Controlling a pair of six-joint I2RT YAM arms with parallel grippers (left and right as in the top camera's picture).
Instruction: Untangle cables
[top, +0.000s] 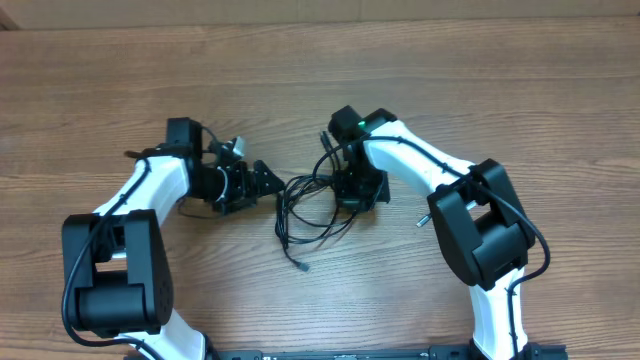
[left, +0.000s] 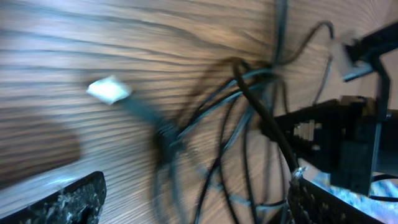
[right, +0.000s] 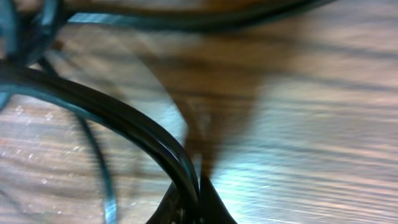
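The cables (top: 305, 215) are thin black cords in a tangled heap at the table's middle, between the two grippers. One plug end (top: 301, 266) trails toward the front. My left gripper (top: 268, 180) is open at the heap's left edge; in the left wrist view its jaws (left: 193, 199) stand wide apart with several blurred cords (left: 249, 124) between them and a silvery plug tip (left: 109, 90) lying on the wood beyond. My right gripper (top: 358, 190) is down on the heap's right side. In the right wrist view its jaws (right: 198, 199) are shut on black cords (right: 124, 121) that arch away to the left.
The wooden table (top: 520, 90) stretches wide on all sides of the heap. The right arm's black gripper body (left: 348, 143) shows at the right of the left wrist view, close behind the cords.
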